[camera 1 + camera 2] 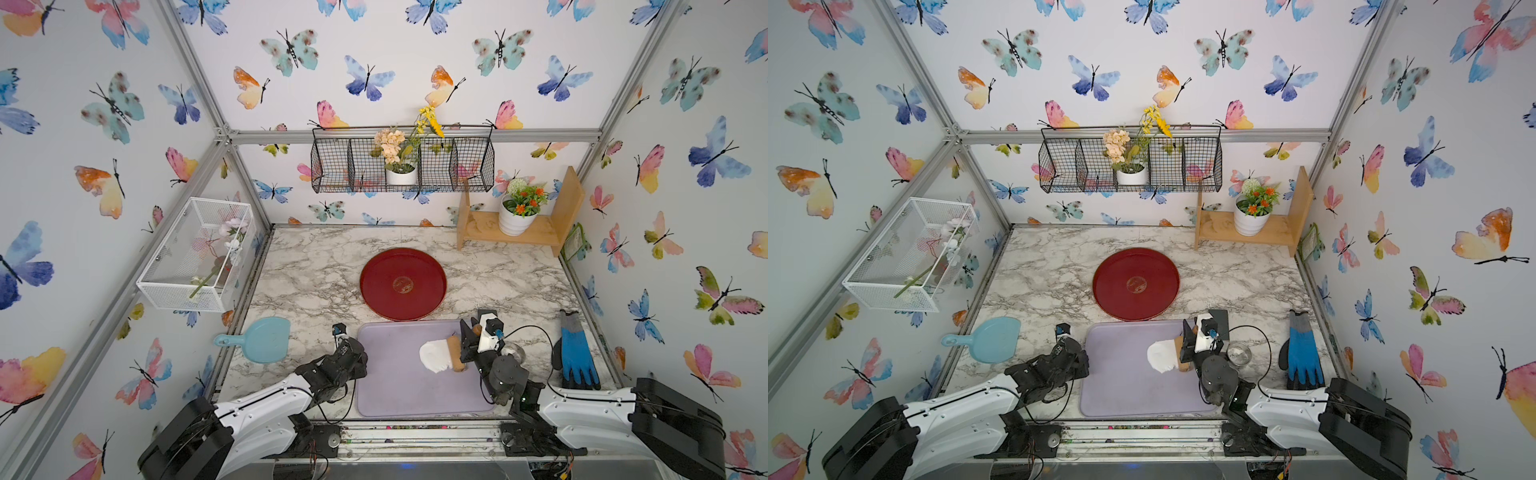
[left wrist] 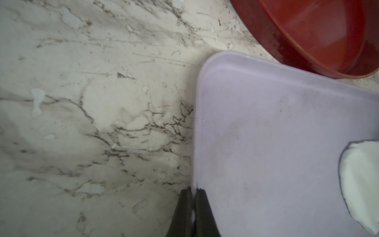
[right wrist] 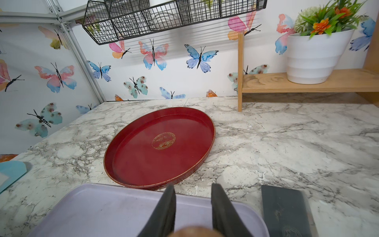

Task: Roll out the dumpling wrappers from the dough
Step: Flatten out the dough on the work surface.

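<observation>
A flattened white dough (image 1: 432, 356) (image 1: 1162, 356) (image 2: 361, 184) with an uneven outline lies on the purple tray (image 1: 399, 386) (image 2: 276, 143) (image 3: 106, 211), right of centre. A wooden roller (image 1: 455, 353) (image 1: 1182, 355) rests across the dough's right edge. My right gripper (image 1: 470, 330) (image 3: 192, 185) is shut on the roller's far handle (image 3: 194, 231), which shows brown between the finger bases. My left gripper (image 1: 358, 352) (image 2: 193, 189) is shut on the tray's left edge.
A round red tray (image 1: 403, 284) (image 3: 162, 143) sits just behind the purple tray. A light blue scoop (image 1: 266, 338) lies to the left. A glass cup (image 1: 1239, 354), a dark scraper (image 3: 285, 211) and a blue glove (image 1: 575, 353) are to the right. A wooden shelf (image 1: 540, 232) stands at the back right.
</observation>
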`<action>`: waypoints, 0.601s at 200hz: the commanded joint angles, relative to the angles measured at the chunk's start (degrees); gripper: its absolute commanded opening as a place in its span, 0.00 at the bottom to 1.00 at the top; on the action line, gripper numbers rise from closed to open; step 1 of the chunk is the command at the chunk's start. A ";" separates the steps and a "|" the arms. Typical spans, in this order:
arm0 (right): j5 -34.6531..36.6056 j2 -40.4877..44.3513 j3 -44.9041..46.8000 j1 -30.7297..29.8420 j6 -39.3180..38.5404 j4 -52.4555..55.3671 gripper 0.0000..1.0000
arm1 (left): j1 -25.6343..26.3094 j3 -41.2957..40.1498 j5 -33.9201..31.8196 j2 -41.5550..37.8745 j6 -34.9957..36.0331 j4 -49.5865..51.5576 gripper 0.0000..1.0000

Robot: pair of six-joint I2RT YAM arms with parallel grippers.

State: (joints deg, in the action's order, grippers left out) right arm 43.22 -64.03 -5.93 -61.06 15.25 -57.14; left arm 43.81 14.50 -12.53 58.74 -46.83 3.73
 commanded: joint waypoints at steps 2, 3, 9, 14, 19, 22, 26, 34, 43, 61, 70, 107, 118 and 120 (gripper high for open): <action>-2.59 -3.29 -0.57 0.21 3.51 2.59 0.02 | -0.75 -0.89 0.58 -0.29 -0.98 2.56 0.00; -2.83 -3.47 -0.53 0.23 3.71 2.71 0.02 | -0.70 -0.88 0.58 -0.29 -0.98 2.54 0.00; -4.38 -4.88 -0.55 0.24 4.90 3.04 0.02 | -0.74 -0.90 0.64 -0.22 -0.94 2.53 0.00; -6.01 -5.99 -0.49 0.24 5.82 2.99 0.02 | -0.66 -0.88 0.65 -0.16 -0.90 2.48 0.00; -7.63 -7.10 -0.48 0.24 6.64 2.72 0.02 | -0.69 -0.86 0.69 -0.12 -0.90 2.47 0.00; -8.76 -7.80 -0.47 0.17 7.12 2.50 0.02 | -0.71 -0.84 0.67 -0.12 -0.90 2.47 0.00; -9.84 -8.83 -0.48 0.22 7.79 2.18 0.02 | -0.73 -0.81 0.68 -0.05 -0.81 2.49 0.00; -11.49 -10.68 -0.40 0.17 9.57 1.38 0.02 | -0.80 -0.79 0.66 -0.03 -0.81 2.43 0.00; -13.08 -12.84 -0.24 0.15 11.33 -0.19 0.02 | -0.71 -0.79 0.65 -0.03 -0.81 2.43 0.00; -15.98 -17.06 0.14 0.15 13.36 -4.14 0.02 | -0.81 -0.79 0.63 -0.03 -0.81 2.49 0.00; -16.83 -18.85 0.15 0.15 14.29 -5.65 0.02 | -0.83 -0.79 0.58 -0.07 -0.81 2.46 0.00; -16.43 -23.06 0.46 0.15 15.67 -10.00 0.02 | -0.84 -0.70 0.32 -0.12 -0.96 2.68 0.00; -15.79 -23.16 0.10 0.15 15.54 -9.41 0.02 | -0.97 -0.71 0.23 -0.19 -1.16 2.82 0.00; -15.69 -23.20 -0.01 0.15 15.48 -9.33 0.02 | -1.00 -0.77 0.30 -0.20 -1.16 2.79 0.00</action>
State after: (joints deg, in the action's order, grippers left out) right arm 31.09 -84.23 -8.03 -60.36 30.87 -76.47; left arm 43.57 14.50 -12.25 58.74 -46.74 3.73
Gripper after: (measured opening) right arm 0.308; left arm 0.088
